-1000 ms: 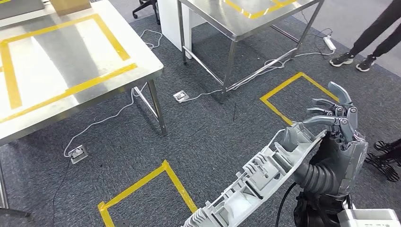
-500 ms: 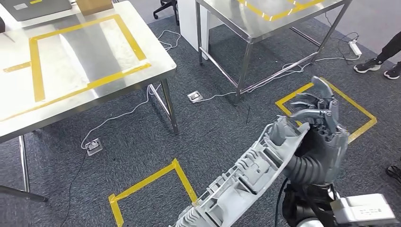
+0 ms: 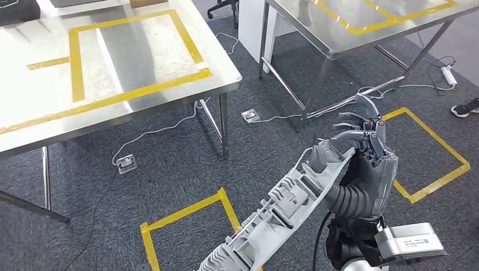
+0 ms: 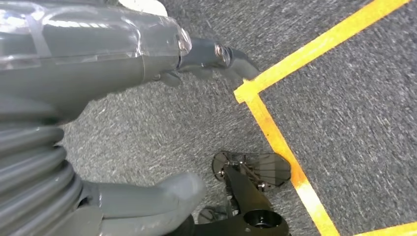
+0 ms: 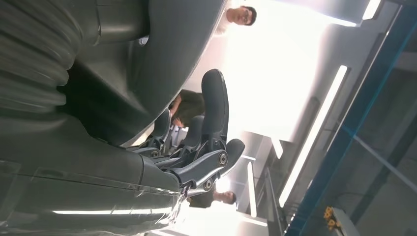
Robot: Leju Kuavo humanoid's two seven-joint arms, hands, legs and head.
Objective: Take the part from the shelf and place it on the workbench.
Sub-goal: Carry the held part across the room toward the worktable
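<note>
We see the right hand [image 3: 367, 135] raised with its fingers curled over the upper end of the long grey ribbed part [image 3: 282, 212], gripping it so it slants down across the head view, above the dark carpet [image 3: 181, 169]. The left hand [image 4: 206, 54] hangs over the carpet near yellow floor tape [image 4: 275, 132], fingers loosely apart and holding nothing. Ahead to the left stands the steel workbench [image 3: 113, 68] marked with yellow tape, its leg [image 3: 224, 127], white cables [image 3: 164, 127] and floor sockets [image 3: 127, 164] between us and it, with a second steel table [image 3: 350, 28] to the right.
</note>
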